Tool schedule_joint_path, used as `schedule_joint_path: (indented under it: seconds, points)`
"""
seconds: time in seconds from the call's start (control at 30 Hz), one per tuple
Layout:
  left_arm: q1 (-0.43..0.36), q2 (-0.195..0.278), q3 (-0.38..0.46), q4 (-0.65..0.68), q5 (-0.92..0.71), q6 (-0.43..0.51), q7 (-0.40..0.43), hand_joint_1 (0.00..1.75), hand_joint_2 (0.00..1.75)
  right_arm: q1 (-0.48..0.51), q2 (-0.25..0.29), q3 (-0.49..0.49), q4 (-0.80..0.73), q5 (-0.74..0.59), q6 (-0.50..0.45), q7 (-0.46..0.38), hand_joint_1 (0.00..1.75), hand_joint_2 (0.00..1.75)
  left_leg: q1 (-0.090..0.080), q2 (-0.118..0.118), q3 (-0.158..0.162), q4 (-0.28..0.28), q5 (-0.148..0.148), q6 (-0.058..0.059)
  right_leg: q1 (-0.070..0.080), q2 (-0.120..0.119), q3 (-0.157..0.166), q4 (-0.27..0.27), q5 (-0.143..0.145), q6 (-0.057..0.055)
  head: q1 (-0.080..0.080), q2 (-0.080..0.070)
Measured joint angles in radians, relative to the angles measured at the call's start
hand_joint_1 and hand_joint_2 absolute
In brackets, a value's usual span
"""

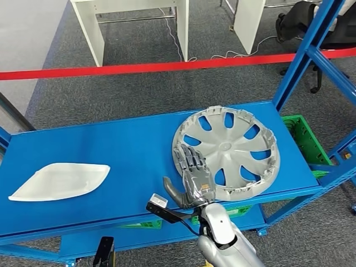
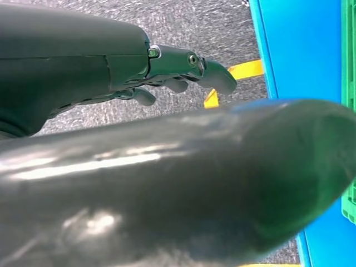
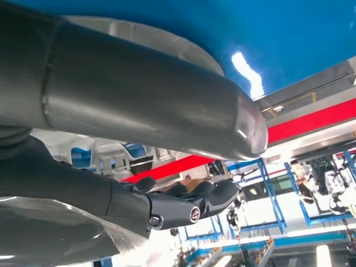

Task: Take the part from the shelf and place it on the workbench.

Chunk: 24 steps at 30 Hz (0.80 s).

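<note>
Our right hand (image 1: 194, 177) lies flat, fingers straight and together, on the near-left rim of the hubcap (image 1: 226, 151) on the blue shelf (image 1: 125, 161). Our left hand (image 2: 168, 69) hangs over carpet, fingers loosely curled, holding nothing. We read no writing.

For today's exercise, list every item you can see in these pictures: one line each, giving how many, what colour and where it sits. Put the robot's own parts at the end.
Wheel cover: one, silver, right part of the shelf board.
Plastic part: one, white, left part of the board.
Shelf: one, blue, across the head view.
Crates: green, on the lower level.
Tape: one, red, stretched behind the shelf.
Tables: two, white, far side.
Chair: one, black, top right.
Floor line: yellow, on grey carpet.
Right hand: one, grey, resting on the wheel cover's near rim, fingers extended.
Left hand: one, dark, above the carpet, holding nothing.
</note>
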Motion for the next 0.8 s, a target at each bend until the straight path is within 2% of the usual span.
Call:
schedule_joint_path:
  seconds: [0.1, 0.17, 0.2, 0.27, 0.3, 0.33, 0.37, 0.4, 0.47, 0.5, 0.6, 0.67, 0.7, 0.77, 0.8]
  points:
    - [0.004, -0.001, 0.007, 0.0, 0.006, 0.003, -0.004, 0.0, 0.0, 0.021, 0.0, -0.023, -0.018, 0.039, -0.017, 0.018, 0.0, 0.0, -0.001, 0.0, 0.003, -0.018, -0.002, 0.014, 0.001, -0.001, -0.007, 0.0, -0.001, 0.015, 0.001, 0.0]
    - [0.007, -0.002, 0.014, 0.0, 0.012, 0.006, -0.008, 0.0, 0.0, 0.042, -0.004, -0.048, -0.038, 0.054, -0.027, 0.025, 0.0, 0.0, 0.003, 0.001, 0.005, -0.024, 0.002, 0.026, 0.0, -0.001, -0.025, 0.035, -0.028, 0.024, 0.003, 0.0]
    - [0.008, -0.004, 0.018, 0.0, 0.015, 0.008, -0.011, 0.0, 0.0, 0.053, -0.008, -0.063, -0.048, 0.06, -0.03, 0.029, 0.0, 0.0, 0.003, 0.001, 0.005, -0.026, 0.004, 0.03, -0.001, -0.001, -0.048, 0.083, -0.057, 0.028, 0.004, 0.0]
    - [0.011, -0.007, 0.028, 0.0, 0.023, 0.013, -0.018, 0.0, 0.0, 0.081, -0.019, -0.098, -0.065, 0.068, -0.033, 0.038, 0.0, 0.0, 0.002, 0.002, 0.005, -0.026, 0.003, 0.036, -0.002, -0.001, -0.109, 0.216, -0.116, 0.033, 0.007, 0.0]
    - [0.014, -0.008, 0.034, 0.0, 0.027, 0.016, -0.021, 0.0, 0.0, 0.098, -0.025, -0.119, -0.073, 0.07, -0.033, 0.043, 0.0, 0.44, 0.001, 0.002, 0.005, -0.025, 0.003, 0.036, -0.002, -0.001, -0.132, 0.265, -0.129, 0.034, 0.007, 0.0]
    - [0.017, -0.009, 0.039, 0.0, 0.029, 0.018, -0.023, 0.0, 0.0, 0.115, -0.03, -0.14, -0.08, 0.069, -0.033, 0.046, 0.0, 0.87, 0.0, 0.001, 0.005, -0.025, 0.003, 0.037, -0.002, -0.001, -0.14, 0.278, -0.123, 0.035, 0.007, 0.0]
    - [0.02, -0.01, 0.044, 0.0, 0.031, 0.02, -0.025, 0.0, 0.0, 0.13, -0.035, -0.162, -0.087, 0.065, -0.033, 0.047, 0.0, 1.31, 0.0, 0.001, 0.005, -0.024, 0.002, 0.037, -0.002, -0.002, -0.127, 0.25, -0.099, 0.034, 0.007, 0.0]
    - [0.022, -0.01, 0.049, 0.0, 0.032, 0.021, -0.026, 0.0, 0.0, 0.143, -0.039, -0.183, -0.096, 0.06, -0.032, 0.044, 0.0, 1.75, 0.0, 0.001, 0.006, -0.023, 0.001, 0.036, -0.002, -0.002, -0.097, 0.187, -0.062, 0.032, 0.007, 0.0]
    - [0.024, -0.011, 0.059, 0.0, 0.033, 0.022, -0.03, 0.0, 0.0, 0.164, -0.045, -0.227, -0.115, 0.047, -0.032, 0.033, 0.0, 1.75, -0.003, 0.0, 0.004, -0.018, -0.002, 0.032, -0.001, -0.004, -0.029, 0.054, -0.014, 0.026, 0.007, 0.0]
    - [0.025, -0.012, 0.064, 0.0, 0.033, 0.022, -0.033, 0.0, 0.0, 0.175, -0.047, -0.246, -0.124, 0.042, -0.032, 0.028, 0.0, 1.75, -0.004, 0.0, 0.003, -0.016, -0.003, 0.028, 0.0, -0.004, -0.009, 0.016, -0.006, 0.023, 0.007, 0.0]
    - [0.029, -0.012, 0.078, -0.001, 0.033, 0.023, -0.041, 0.0, 0.0, 0.209, -0.051, -0.296, -0.147, 0.033, -0.032, 0.021, 0.0, 1.75, -0.005, 0.0, 0.002, -0.016, -0.002, 0.014, 0.001, -0.002, 0.002, -0.001, -0.004, 0.012, 0.006, 0.0]
    - [0.032, -0.012, 0.086, -0.002, 0.033, 0.024, -0.043, 0.0, 0.0, 0.226, -0.053, -0.321, -0.159, 0.03, -0.031, 0.02, 0.0, 1.75, -0.003, 0.0, -0.007, 0.011, -0.026, 0.004, -0.002, -0.003, 0.005, -0.005, -0.001, 0.001, 0.004, 0.0]
    - [0.032, -0.012, 0.09, -0.002, 0.033, 0.025, -0.043, 0.0, 0.0, 0.232, -0.053, -0.332, -0.165, 0.027, -0.03, 0.02, 0.0, 1.75, -0.002, 0.001, -0.025, 0.055, -0.054, -0.001, -0.005, -0.004, 0.006, -0.007, 0.001, -0.004, 0.003, 0.0]
    - [0.034, -0.011, 0.098, -0.002, 0.033, 0.025, -0.043, 0.0, 0.0, 0.244, -0.054, -0.352, -0.174, 0.019, -0.025, 0.02, 0.0, 1.75, 0.001, 0.001, -0.08, 0.187, -0.12, -0.009, -0.004, -0.006, 0.005, -0.006, 0.0, -0.008, 0.001, 0.0]
    - [0.036, -0.011, 0.102, -0.002, 0.032, 0.025, -0.043, 0.0, 0.0, 0.251, -0.054, -0.361, -0.177, 0.015, -0.021, 0.02, 0.0, 1.75, 0.001, 0.001, -0.103, 0.241, -0.139, -0.011, -0.004, -0.006, 0.006, -0.006, 0.0, -0.009, 0.001, 0.0]
